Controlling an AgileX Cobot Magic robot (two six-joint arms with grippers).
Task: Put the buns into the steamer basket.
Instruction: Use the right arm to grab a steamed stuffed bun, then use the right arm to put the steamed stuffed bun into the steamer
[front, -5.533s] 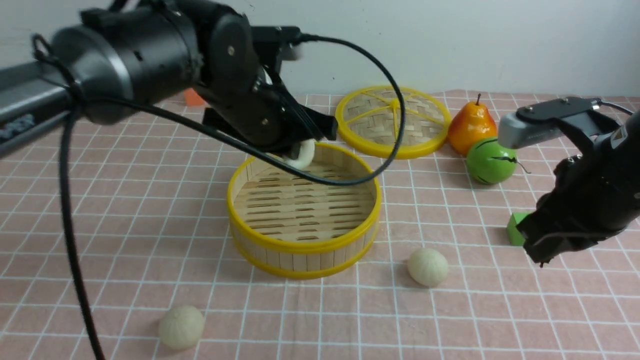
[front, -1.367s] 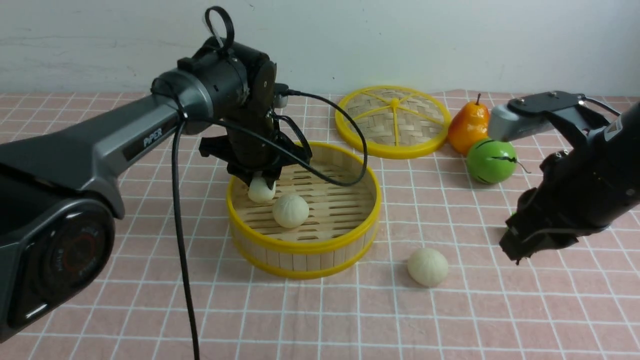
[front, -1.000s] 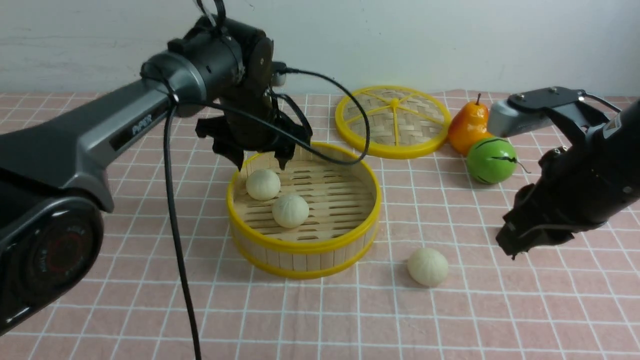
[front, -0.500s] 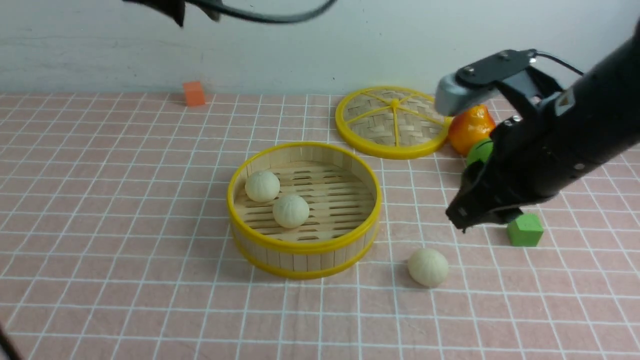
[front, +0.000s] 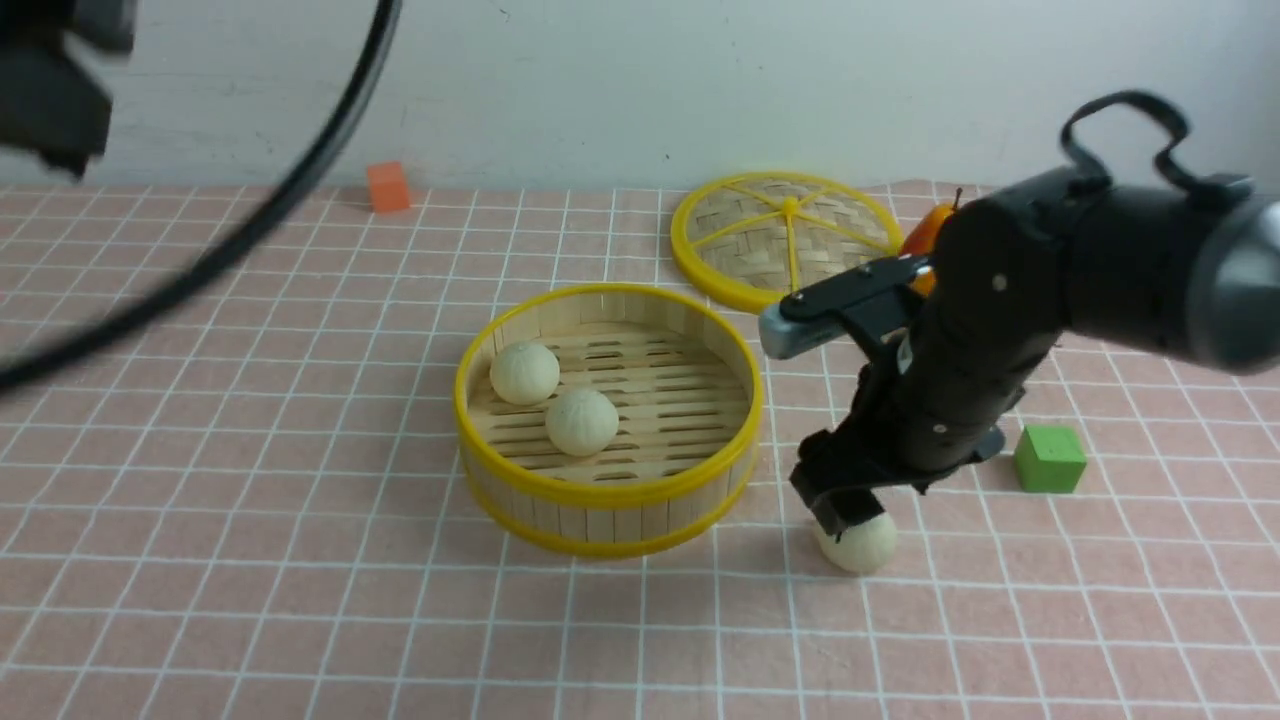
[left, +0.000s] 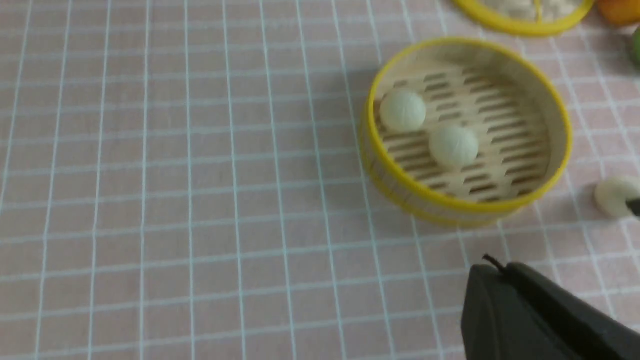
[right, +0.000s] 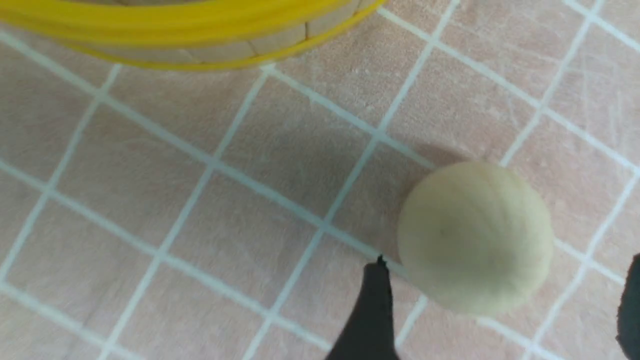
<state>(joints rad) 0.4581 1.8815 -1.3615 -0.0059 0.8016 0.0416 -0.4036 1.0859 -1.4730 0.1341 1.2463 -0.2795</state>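
The steamer basket (front: 600, 515) stands mid-cloth with two buns (front: 524, 373) (front: 581, 421) on its slatted floor. A third bun (front: 862, 543) lies on the cloth to its right. My right gripper (front: 845, 510) is lowered over this bun, open. The right wrist view shows the bun (right: 475, 237) between the two spread fingers (right: 372, 310), touching neither, with the basket's rim (right: 175, 25) close by. My left gripper (left: 492, 265) is shut and empty, high above the cloth. From there the basket (left: 440, 202), its two buns (left: 403, 110) (left: 453, 145) and the loose bun (left: 612, 195) show below.
The woven yellow-rimmed lid (front: 790, 240) lies behind the basket. An orange pear (front: 925, 235) peeks out behind the right arm. A green cube (front: 1048, 459) sits right of that arm, an orange cube (front: 388, 186) by the back wall. The left arm's cable (front: 250, 220) hangs across the upper left.
The left arm let a bun go in the basket, rose away to the upper left and shut its jaws. The right arm swung left and down over the loose bun, opening.
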